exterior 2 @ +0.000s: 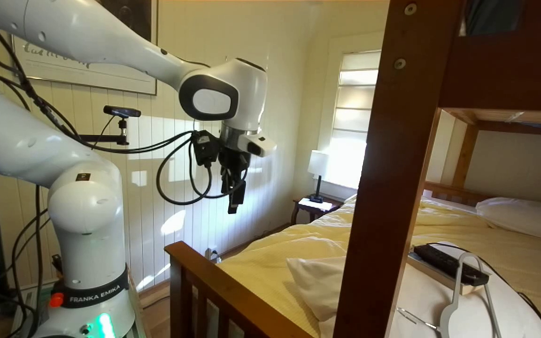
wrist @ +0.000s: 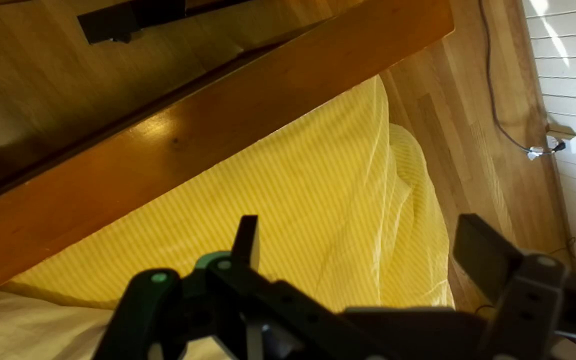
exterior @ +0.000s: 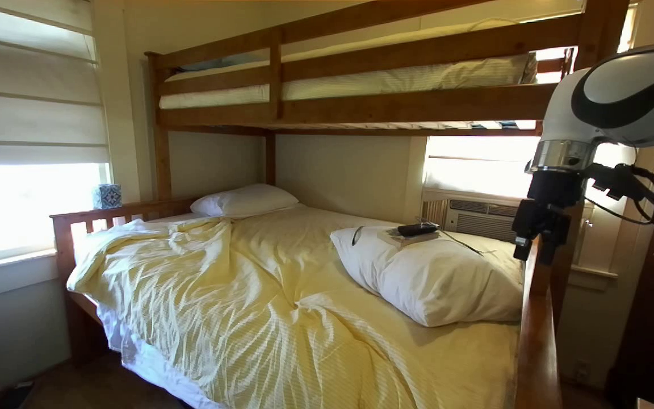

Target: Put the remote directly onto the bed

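The black remote (exterior: 418, 229) lies on a thin book (exterior: 420, 239) on top of a white pillow (exterior: 446, 278) on the bed. It also shows in an exterior view (exterior 2: 449, 264), on the book (exterior 2: 439, 278). The bed (exterior: 281, 267) has a rumpled yellow sheet, which fills much of the wrist view (wrist: 308, 195). My gripper (exterior: 536, 253) is open and empty, high above the bed's end rail, apart from the remote. It also shows in an exterior view (exterior 2: 233, 199). In the wrist view the fingers (wrist: 358, 235) are wide apart over the sheet's edge. The remote is out of the wrist view.
The wooden end rail (exterior 2: 233, 286) stands beneath the gripper. A thick bedpost (exterior 2: 383, 164) rises between the arm and the pillow. The upper bunk (exterior: 389, 105) overhangs the bed. A pale curved frame (exterior 2: 451, 305) and a dark cable lie by the remote. Another pillow (exterior: 244, 201) lies farther back.
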